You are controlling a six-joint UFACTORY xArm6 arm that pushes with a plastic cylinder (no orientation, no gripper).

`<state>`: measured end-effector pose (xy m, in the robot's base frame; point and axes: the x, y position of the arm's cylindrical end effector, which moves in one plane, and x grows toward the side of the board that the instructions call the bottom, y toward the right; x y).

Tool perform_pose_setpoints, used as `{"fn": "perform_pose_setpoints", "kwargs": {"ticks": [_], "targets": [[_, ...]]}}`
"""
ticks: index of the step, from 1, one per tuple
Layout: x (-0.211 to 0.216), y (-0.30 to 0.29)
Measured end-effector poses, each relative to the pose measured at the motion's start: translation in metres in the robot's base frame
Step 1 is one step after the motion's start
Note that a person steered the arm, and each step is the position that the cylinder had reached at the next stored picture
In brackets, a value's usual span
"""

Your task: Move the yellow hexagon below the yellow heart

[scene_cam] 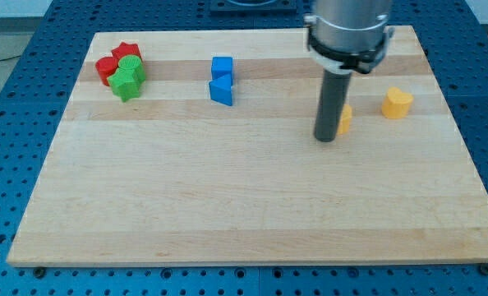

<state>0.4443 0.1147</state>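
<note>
The yellow heart (397, 103) sits on the wooden board near the view's upper right. The yellow hexagon (345, 120) lies to its left, mostly hidden behind my rod, with only its right part showing. My tip (325, 138) rests on the board right against the hexagon's left side, slightly toward the view's bottom. The rod hangs from a grey cylinder at the view's top.
Two red blocks (117, 60) and a green star-like block (129, 78) cluster at the view's upper left. A blue cube (222, 67) and a blue triangular block (221, 90) stand together at top centre. The wooden board (244, 205) has edges on all sides.
</note>
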Motion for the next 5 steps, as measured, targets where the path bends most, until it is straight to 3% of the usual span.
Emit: {"fn": "perform_pose_setpoints", "kwargs": {"ticks": [1,3,5], "targets": [[-0.001,0.007],[-0.03,-0.041],[-0.032,0.006]]}}
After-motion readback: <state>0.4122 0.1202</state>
